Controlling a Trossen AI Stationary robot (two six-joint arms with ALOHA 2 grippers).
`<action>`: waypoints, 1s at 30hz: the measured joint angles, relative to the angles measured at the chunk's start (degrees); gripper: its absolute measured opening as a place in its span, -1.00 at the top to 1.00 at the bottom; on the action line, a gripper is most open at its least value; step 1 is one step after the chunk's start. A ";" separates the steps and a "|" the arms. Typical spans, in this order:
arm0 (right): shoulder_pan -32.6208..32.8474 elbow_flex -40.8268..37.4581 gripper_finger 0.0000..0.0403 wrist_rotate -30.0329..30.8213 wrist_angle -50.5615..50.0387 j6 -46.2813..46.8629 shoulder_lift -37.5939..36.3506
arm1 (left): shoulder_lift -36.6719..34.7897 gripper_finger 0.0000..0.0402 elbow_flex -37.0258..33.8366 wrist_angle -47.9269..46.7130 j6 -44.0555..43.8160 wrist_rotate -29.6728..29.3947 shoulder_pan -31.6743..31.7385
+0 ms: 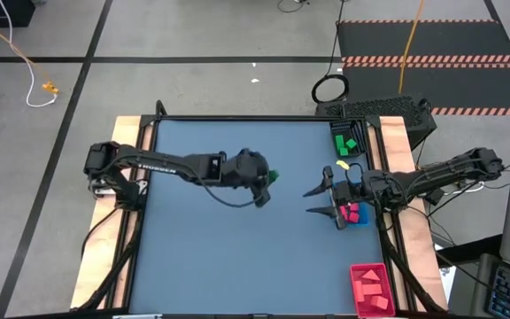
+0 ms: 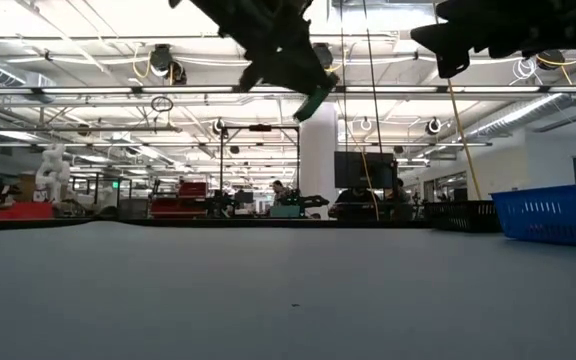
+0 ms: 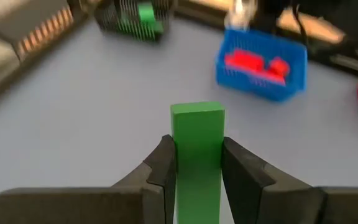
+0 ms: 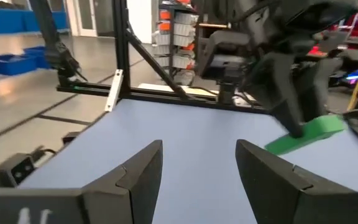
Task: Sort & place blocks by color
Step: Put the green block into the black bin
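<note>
A green bar-shaped block [image 3: 196, 134] is held well above the blue-grey table [image 1: 228, 257] by my left gripper [image 1: 268, 184], which is shut on it near the table's middle. In the low view the block [image 2: 316, 100] hangs high over the tabletop. My right gripper [image 1: 308, 202] waits open at the right side, fingers level and pointing toward the left arm, nothing between them [image 4: 197, 174]. Its wrist view shows the green block [image 4: 306, 134] sticking out of the left gripper's fingers. My left gripper pinches the green block by its two long sides [image 3: 197, 168] between its two fingers [image 3: 166, 162]. The fingers lie along the block, whose free end [image 3: 196, 112] sticks out past the fingertips. They slant downward, and the block is lifted clear of the table, tilted with them.
A black tray [image 1: 348, 142] with green blocks stands at the far right. A blue tray [image 1: 359, 217] with red and pink blocks sits just behind my right gripper. A red tray [image 1: 370, 288] with red blocks lies at the near right corner. The table's left and near parts are bare.
</note>
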 joint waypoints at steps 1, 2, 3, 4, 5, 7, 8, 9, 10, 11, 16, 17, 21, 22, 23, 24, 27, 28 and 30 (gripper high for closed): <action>0.01 -0.01 0.01 0.68 0.01 -0.57 0.00 | 0.00 0.53 0.00 1.72 1.85 0.04 0.51; 0.02 -0.01 0.01 1.44 0.01 -1.17 0.00 | 0.00 0.53 0.00 3.22 2.95 0.18 0.89; 0.04 -0.01 0.01 2.87 0.00 -1.65 0.00 | 0.00 0.53 0.00 4.79 3.49 0.73 1.18; 0.04 0.00 0.01 4.42 -0.01 -2.19 0.00 | 0.00 0.53 0.00 6.55 3.70 1.33 1.35; 0.04 0.00 0.01 6.14 0.01 -2.68 0.00 | 0.00 0.53 0.00 8.32 3.91 1.72 1.40; 0.04 -0.01 0.01 8.96 0.14 -2.27 0.00 | 0.27 0.53 0.00 12.41 5.32 1.99 1.35; 0.04 -0.02 0.01 10.03 0.48 -1.23 0.04 | 0.74 0.53 0.00 15.22 6.44 2.01 1.18; -0.02 0.00 0.01 10.32 1.16 -0.05 0.23 | 1.07 0.53 0.00 17.34 7.67 2.03 0.93; -0.03 0.00 0.01 10.38 2.12 0.73 0.59 | 1.42 0.53 -0.02 18.99 8.81 2.01 0.71; -0.01 -0.01 0.01 10.25 3.07 1.38 1.05 | 2.00 0.53 -0.02 21.68 9.68 2.01 0.49; -0.01 0.00 0.01 11.65 8.81 4.01 5.06 | 6.06 0.53 0.00 34.26 10.34 1.93 -0.41; -0.01 0.00 0.01 12.71 9.42 4.65 6.03 | 7.07 0.53 0.00 36.14 10.34 1.66 -0.55; 0.06 0.00 0.01 18.86 9.99 6.58 8.90 | 10.15 0.53 -0.02 40.49 10.93 0.45 -0.58; 0.06 0.00 0.01 19.90 9.99 6.63 9.44 | 10.68 0.53 -0.02 41.02 10.75 0.11 -0.60; 0.05 0.00 0.01 20.39 9.99 6.51 9.93 | 11.15 0.53 -0.02 41.44 10.44 -0.14 -0.61; -0.10 -0.02 0.01 20.48 9.95 6.27 10.25 | 11.68 0.53 -0.02 41.94 10.27 -0.24 -0.65; -0.22 -0.02 0.01 21.42 10.36 6.12 11.20 | 12.86 0.53 -0.02 43.26 10.01 -0.58 -0.75; -0.26 -0.02 0.01 21.86 10.37 5.70 11.40 | 12.92 0.53 -0.02 43.43 9.98 -0.63 -0.77; -0.25 -0.01 0.01 22.07 10.76 4.84 11.75 | 12.92 0.53 -0.02 43.42 9.97 -0.80 -1.05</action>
